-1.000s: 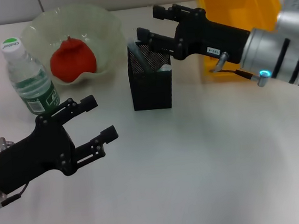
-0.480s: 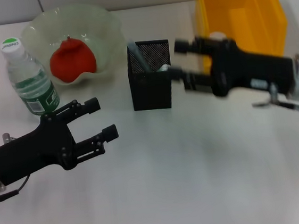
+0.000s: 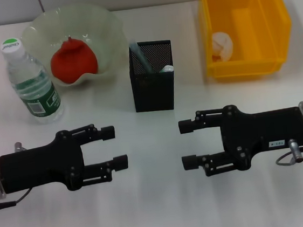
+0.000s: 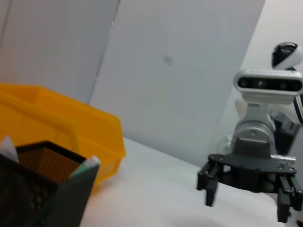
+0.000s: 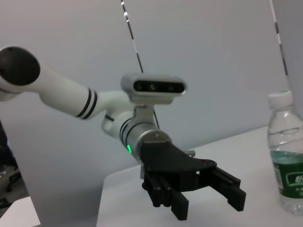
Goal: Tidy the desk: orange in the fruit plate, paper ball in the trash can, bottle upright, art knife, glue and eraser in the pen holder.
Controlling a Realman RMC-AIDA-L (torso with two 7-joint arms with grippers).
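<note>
Upper left, the orange (image 3: 73,60) sits in the fruit plate (image 3: 104,26) beside the upright bottle (image 3: 30,83). Pen holder (image 3: 153,86) centre — trash can (image 3: 242,25) upper right. Left gripper (image 3: 113,147) and right gripper (image 3: 188,144) face each other — both spread.

A plain white table (image 3: 167,209) stands before a bare pale wall (image 4: 189,71) under even light.

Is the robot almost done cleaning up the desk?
Looks nearly finished. The orange sits in the fruit plate, the bottle stands upright, a paper ball lies in the yellow bin, and items poke from the pen holder. The left gripper and right gripper are open, holding nothing.
</note>
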